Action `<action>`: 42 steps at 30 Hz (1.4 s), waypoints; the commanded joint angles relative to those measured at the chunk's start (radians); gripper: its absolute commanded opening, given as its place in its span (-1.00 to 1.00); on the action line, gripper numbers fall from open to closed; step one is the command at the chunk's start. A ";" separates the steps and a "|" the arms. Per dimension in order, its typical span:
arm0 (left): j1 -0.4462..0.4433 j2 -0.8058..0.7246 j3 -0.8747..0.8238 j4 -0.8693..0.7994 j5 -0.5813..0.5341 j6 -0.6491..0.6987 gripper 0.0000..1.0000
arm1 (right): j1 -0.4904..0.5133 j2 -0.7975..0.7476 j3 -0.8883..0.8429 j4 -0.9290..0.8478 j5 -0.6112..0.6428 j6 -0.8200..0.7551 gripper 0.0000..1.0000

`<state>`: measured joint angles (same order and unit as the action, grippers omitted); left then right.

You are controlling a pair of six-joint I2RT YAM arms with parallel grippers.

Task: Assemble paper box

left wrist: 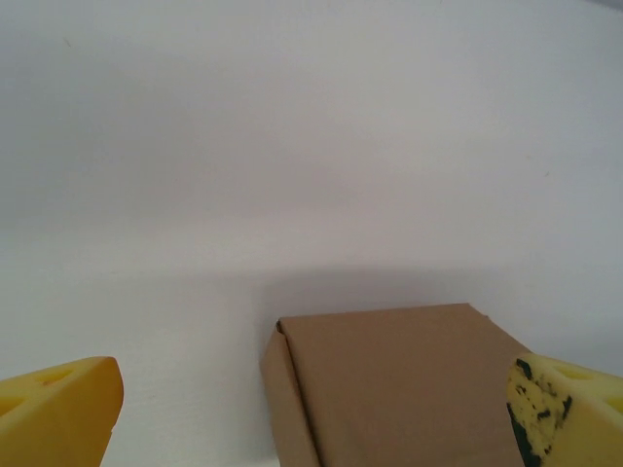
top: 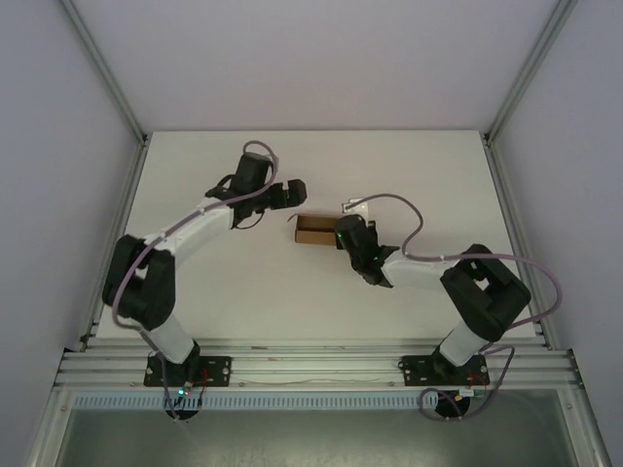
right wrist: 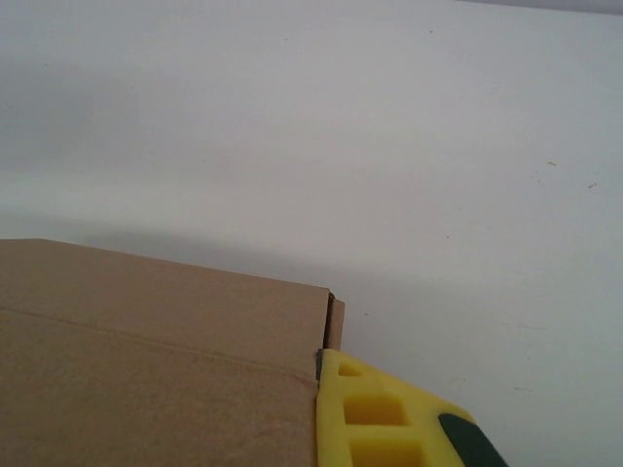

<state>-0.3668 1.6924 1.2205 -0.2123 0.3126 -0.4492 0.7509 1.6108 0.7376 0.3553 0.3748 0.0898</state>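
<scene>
Paper box (top: 313, 230) lying mid-frame, long axis left-right. Left pincer (top: 297, 192) hovering spread, just up-left of it. Right pincer (top: 333, 234) pressed together, touching its right end, nearer.

Plain matt brown cardboard for the paper box (left wrist: 409, 389); smooth matt white table (top: 292, 311); yellow, foam-like, black-flecked pads (left wrist: 58, 409).

Plain brown is shown by the paper box (left wrist: 409, 379) at six o'clock, white by the table (left wrist: 292, 146), yellow flecked with black by the left fingers (left wrist: 565, 418), and black with white by the arms (top: 195, 229).
</scene>
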 commanded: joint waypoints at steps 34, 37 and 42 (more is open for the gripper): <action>0.011 0.206 -0.246 0.343 0.307 -0.134 -0.07 | 0.057 -0.454 -0.257 -0.199 -0.088 0.144 0.90; 0.031 0.210 -0.274 0.421 0.367 -0.171 -0.14 | -0.005 -0.454 -0.228 -0.230 -0.158 0.202 1.00; 0.059 0.239 -0.312 0.497 0.415 -0.202 -0.40 | -0.136 -0.427 -0.142 -0.320 -0.339 0.325 1.00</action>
<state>-0.3229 1.8946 0.9443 0.2489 0.7048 -0.6243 0.6594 1.1702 0.5247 0.1074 0.1555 0.3202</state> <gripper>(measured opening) 0.313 0.998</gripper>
